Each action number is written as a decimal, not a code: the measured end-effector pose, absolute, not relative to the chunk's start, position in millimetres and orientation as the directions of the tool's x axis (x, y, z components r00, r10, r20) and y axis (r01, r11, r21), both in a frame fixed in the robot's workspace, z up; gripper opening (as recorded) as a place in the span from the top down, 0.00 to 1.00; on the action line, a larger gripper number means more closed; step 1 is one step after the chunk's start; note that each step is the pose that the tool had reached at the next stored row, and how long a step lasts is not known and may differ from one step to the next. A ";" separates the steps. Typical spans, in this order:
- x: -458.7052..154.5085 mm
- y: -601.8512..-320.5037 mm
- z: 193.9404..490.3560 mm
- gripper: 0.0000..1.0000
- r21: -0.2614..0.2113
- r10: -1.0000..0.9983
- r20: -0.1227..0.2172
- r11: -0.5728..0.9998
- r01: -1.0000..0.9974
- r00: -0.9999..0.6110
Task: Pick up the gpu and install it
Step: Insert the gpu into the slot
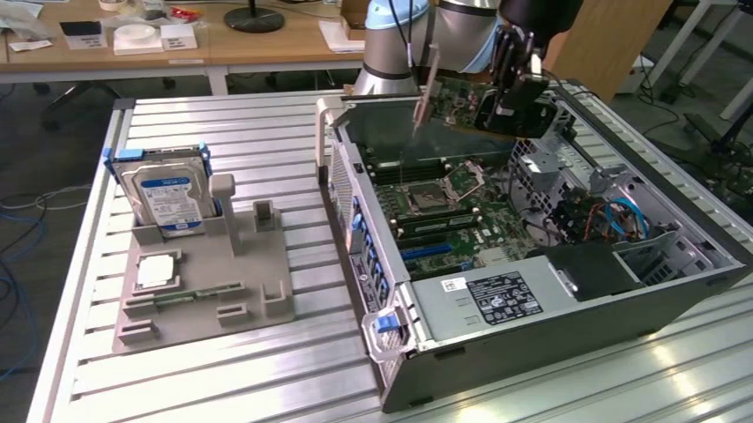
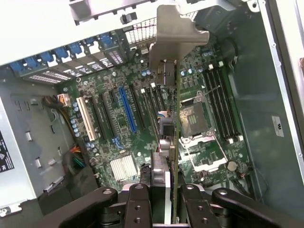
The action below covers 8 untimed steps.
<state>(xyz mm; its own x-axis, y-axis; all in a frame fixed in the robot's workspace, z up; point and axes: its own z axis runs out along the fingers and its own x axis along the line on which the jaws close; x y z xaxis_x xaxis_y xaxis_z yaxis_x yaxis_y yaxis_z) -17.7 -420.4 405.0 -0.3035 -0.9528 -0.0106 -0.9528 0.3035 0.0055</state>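
Beneath the claw (image 1: 512,104), clamped on the gpu (image 1: 459,104) in mid-air, the open case's (image 1: 530,352) motherboard slots (image 2: 126,109) lie bare: pickup is done, seating is left.

- Exterior view: bright, even room light; the ribbed metal desk (image 1: 235,132) gleams pale, with white glare streaks on the exterior view's right.
- The computer case (image 1: 565,339) holds soft shade inside (dimmer than the desk around it).
- Wrist view: the case's outer wall burns out almost white; the gpu (image 2: 174,38) bracket carries a dull sheen; the gripper (image 2: 167,192) sits dark.
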 end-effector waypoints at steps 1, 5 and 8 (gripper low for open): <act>-17.7 -420.4 404.8 0.72 0.004 -0.954 -0.011 0.300 -0.954 -0.300; -17.7 -420.4 403.8 0.72 -0.008 -0.957 -0.015 0.289 -0.957 -0.288; -17.7 -420.4 402.9 0.72 -0.015 -0.960 -0.017 0.280 -0.960 -0.279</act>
<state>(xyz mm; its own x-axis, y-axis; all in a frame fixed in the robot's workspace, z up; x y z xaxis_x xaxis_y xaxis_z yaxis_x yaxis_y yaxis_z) -17.7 -420.4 402.9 -0.2794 -0.9600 -0.0171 -0.9600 0.2797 -0.0154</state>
